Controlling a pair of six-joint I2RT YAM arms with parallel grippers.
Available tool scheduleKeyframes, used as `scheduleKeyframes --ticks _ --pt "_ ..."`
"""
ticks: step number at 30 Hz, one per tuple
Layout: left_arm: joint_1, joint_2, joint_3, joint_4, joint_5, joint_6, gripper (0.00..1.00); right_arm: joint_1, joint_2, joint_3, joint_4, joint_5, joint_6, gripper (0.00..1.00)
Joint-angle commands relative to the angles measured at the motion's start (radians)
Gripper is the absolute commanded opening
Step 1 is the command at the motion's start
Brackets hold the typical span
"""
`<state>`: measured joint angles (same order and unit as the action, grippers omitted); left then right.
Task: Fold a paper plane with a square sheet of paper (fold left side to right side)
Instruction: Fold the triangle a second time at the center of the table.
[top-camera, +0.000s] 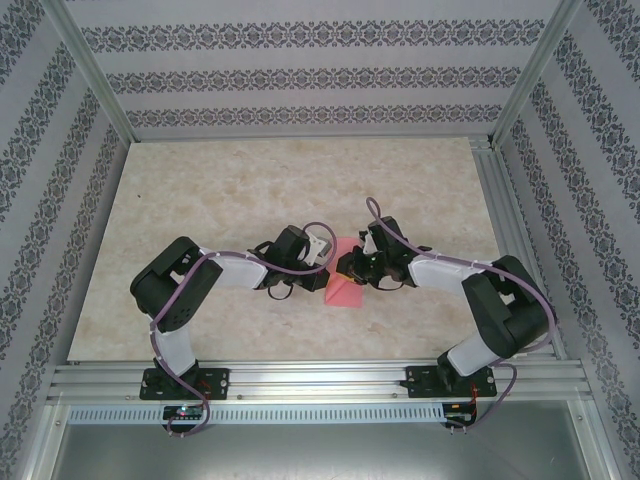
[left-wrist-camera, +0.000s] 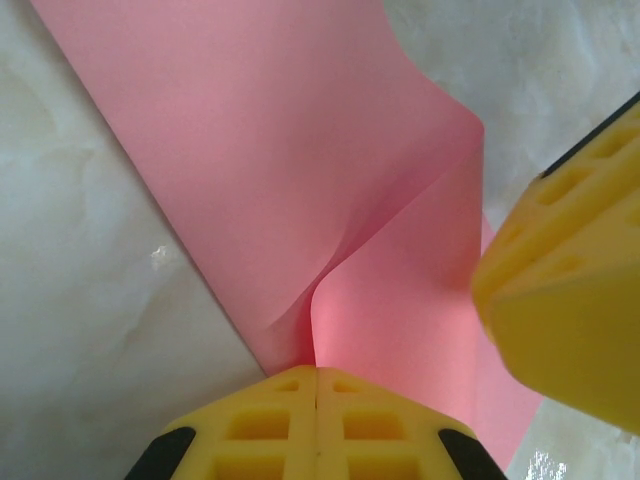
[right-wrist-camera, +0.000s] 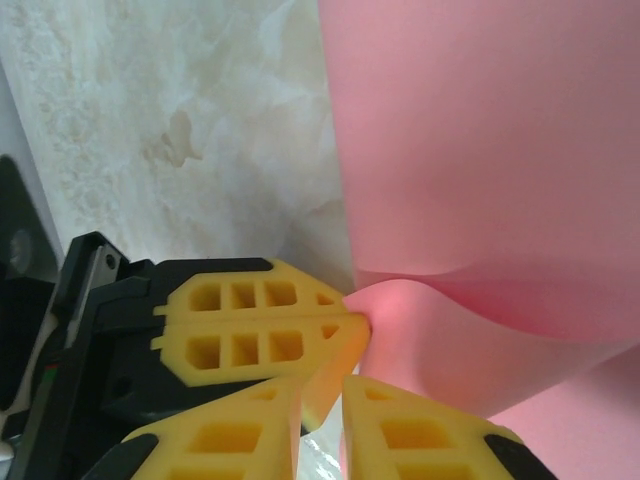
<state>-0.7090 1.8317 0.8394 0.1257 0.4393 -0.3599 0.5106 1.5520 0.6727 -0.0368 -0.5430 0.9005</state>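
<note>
Pinching the thin, smooth pink paper (left-wrist-camera: 270, 170) where it buckles into a curved ridge, my left claw (left-wrist-camera: 316, 372) is clamped; my right claw (right-wrist-camera: 322, 390) stands slightly parted.

The table (top-camera: 230, 190) has a flat top, pale cream with faint beige veining like marble, glossy enough to catch small glints in the close views. It runs wide from left to right, and metal rails (top-camera: 320, 375) border its near edge and its right side. On it lies a pink sheet of paper (top-camera: 345, 288), plain and unmarked. The sheet is a little right of the middle, closer to the near edge than to the far one. Part of the sheet rests flat on the top. In the wrist views another part rises off it in a soft, curved buckle.
</note>
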Motion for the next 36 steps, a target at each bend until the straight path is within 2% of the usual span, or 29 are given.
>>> scheduleKeyframes --ticks 1,36 --pt "0.013 0.018 0.006 0.011 -0.009 0.013 0.0 0.012 0.022 0.004 0.028 0.014 -0.003 0.19" --pt "0.013 0.013 -0.003 0.01 -0.044 0.002 0.0 0.017 0.109 -0.035 0.037 0.052 -0.034 0.19"
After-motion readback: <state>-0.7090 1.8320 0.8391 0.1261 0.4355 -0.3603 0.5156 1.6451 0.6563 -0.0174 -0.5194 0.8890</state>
